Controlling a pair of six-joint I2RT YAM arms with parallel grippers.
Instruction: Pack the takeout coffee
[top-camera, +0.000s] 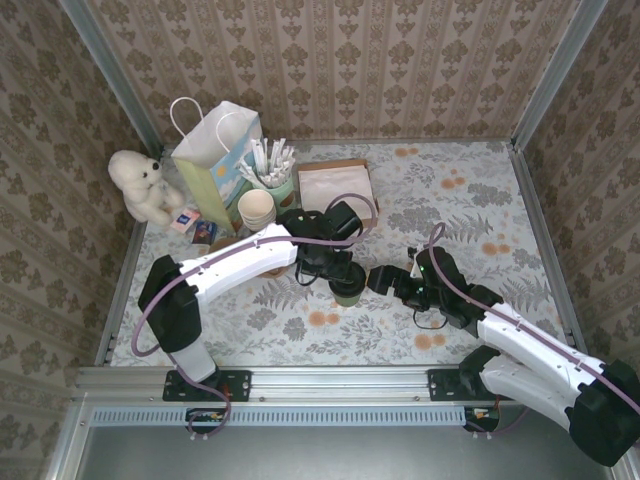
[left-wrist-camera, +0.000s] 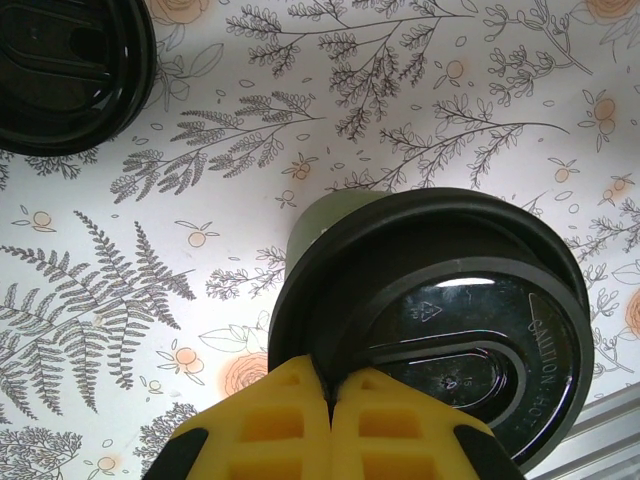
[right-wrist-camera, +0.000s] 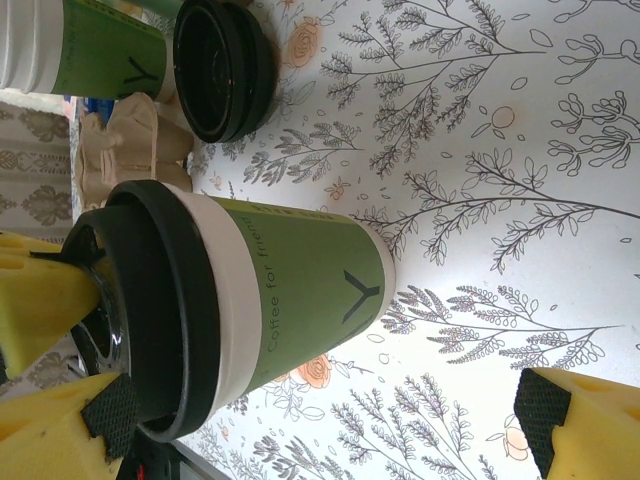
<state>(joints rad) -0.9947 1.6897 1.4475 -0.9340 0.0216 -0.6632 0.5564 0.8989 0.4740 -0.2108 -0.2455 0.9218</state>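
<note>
Counter (top-camera: 480, 200) with floral print, walled on three sides. At far left, teddy bear (top-camera: 143, 185). Just right of it, gift bag (top-camera: 212, 165), upright. Next, holder of white sticks (top-camera: 275, 178), with stack of cream cups (top-camera: 257, 210) touching or just in front of it.

Left tool (top-camera: 338, 272) near centre of counter, poised at top of takeout coffee (top-camera: 349, 291). In left wrist view:
- Fully closed, both yellow fingers (left-wrist-camera: 270, 430) pressed flat together, seam line only.
- Tips set against near rim of black lid (left-wrist-camera: 450, 330) from above.
- Nothing clamped between fingers.

Takeout coffee upright on counter, dark green wall (left-wrist-camera: 320, 215) visible under lid overhang. Loose black lid (left-wrist-camera: 70, 70) flat on counter at upper left of same view, well apart from takeout coffee.

Right tool (top-camera: 388, 281) just right of takeout coffee, pointed toward it. In right wrist view:
- Spread wide, one finger (right-wrist-camera: 60, 440) level with black lid, other at opposite edge of frame beyond cup base.
- Takeout coffee (right-wrist-camera: 300, 290) framed between both fingers, farther out than tips.
- Nothing held.
- Contact between nearer black pad and lid rim: cannot tell.

Closed left tool also seen there, yellow tip against top of black lid. Behind it, loose black lid beside brown cardboard tray (right-wrist-camera: 125, 150).
</note>
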